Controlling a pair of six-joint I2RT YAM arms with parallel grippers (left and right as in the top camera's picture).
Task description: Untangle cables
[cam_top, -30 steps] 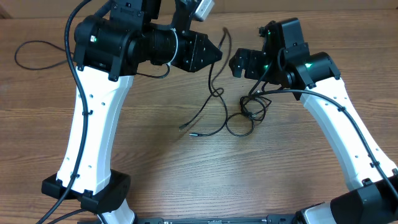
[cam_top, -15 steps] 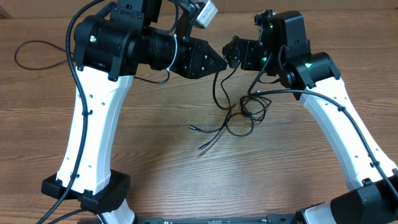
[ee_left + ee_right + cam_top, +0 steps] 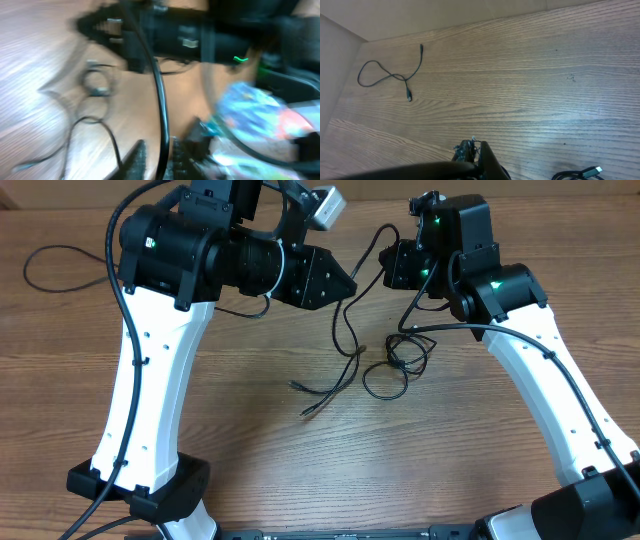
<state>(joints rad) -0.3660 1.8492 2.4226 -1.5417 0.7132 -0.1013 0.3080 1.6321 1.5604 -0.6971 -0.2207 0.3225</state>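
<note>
A thin black cable (image 3: 347, 320) hangs between my two grippers; its loose ends trail onto the wood near the table's middle. My left gripper (image 3: 350, 283) has this strand (image 3: 161, 145) running through its slightly parted jaws, with a gap showing beside it. My right gripper (image 3: 388, 264) sits just right of the left one, its fingers (image 3: 479, 150) pressed together on the upper part of the same cable. A small tangled coil of cables (image 3: 398, 360) lies on the table below the right gripper. The left wrist view is blurred, with the coil (image 3: 95, 82) at left.
Another thin cable (image 3: 395, 76) lies looped by itself at the far left of the table. A plug end (image 3: 590, 171) shows at the right wrist view's bottom edge. Thick arm cables (image 3: 120, 290) hang beside the left arm, and a wall borders the back.
The right gripper rose leftward to the left gripper, then backed slightly right and shut on the strand. The left jaws loosened. The strand's loose ends slid on the table.
</note>
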